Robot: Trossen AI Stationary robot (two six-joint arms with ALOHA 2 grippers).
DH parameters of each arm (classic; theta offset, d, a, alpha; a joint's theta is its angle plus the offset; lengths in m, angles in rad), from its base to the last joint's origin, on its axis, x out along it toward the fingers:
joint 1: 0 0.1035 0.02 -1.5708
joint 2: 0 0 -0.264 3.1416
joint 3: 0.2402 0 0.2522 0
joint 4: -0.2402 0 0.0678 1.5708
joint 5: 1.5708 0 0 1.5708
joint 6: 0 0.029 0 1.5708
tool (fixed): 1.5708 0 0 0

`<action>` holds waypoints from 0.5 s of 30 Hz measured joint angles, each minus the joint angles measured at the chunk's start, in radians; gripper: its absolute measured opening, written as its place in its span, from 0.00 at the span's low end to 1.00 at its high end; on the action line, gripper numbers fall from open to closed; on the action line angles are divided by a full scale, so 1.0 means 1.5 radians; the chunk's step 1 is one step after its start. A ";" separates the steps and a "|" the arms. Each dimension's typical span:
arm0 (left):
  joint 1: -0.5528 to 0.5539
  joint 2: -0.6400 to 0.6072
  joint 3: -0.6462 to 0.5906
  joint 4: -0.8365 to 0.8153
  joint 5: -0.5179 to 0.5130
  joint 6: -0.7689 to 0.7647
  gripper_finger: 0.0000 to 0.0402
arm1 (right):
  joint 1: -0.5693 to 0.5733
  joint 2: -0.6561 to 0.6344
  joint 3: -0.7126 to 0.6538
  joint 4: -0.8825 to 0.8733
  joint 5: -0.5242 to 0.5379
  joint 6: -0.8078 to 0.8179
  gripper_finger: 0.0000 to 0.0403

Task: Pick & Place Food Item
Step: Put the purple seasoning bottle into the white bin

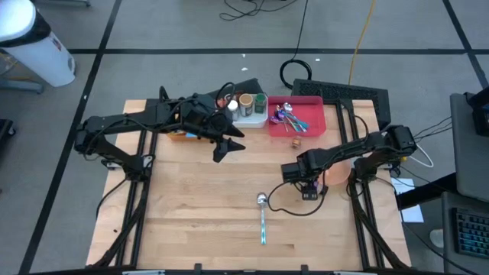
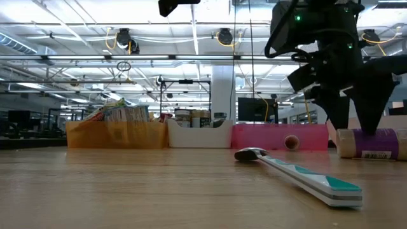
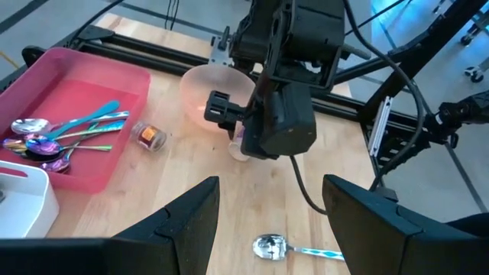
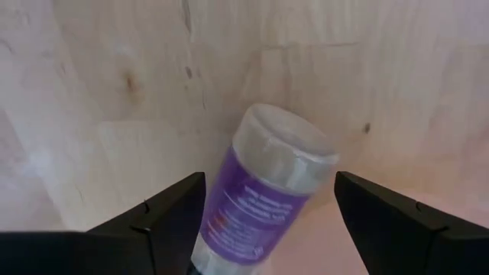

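Note:
The food item is a clear tub with a purple label (image 4: 260, 191). It lies on its side on the wooden table, beside a pink bowl (image 1: 338, 173); in the low view the tub (image 2: 374, 145) rests at the right. My right gripper (image 4: 267, 229) points straight down over it and is open, with one finger on each side of the tub and a gap to both. In the low view its fingers (image 2: 354, 117) hang just above the table. My left gripper (image 1: 226, 147) is open and waits in the air over the far left of the table.
A spoon with a teal-patterned handle (image 1: 262, 218) lies near the table's middle front. A red tray of coloured spoons (image 1: 298, 116), a white bin of jars (image 1: 248, 108) and an orange bin (image 1: 182, 134) line the far edge. A small jar (image 3: 149, 136) lies beside the tray.

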 joint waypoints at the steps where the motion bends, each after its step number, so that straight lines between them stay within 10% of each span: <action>1: 0.000 0.000 0.000 0.000 0.000 0.000 0.60 | 0.000 0.000 -0.006 0.010 -0.002 0.002 0.70; 15: 0.001 0.000 0.000 0.000 0.000 -0.001 0.60 | 0.001 0.000 -0.031 0.092 -0.018 0.020 0.65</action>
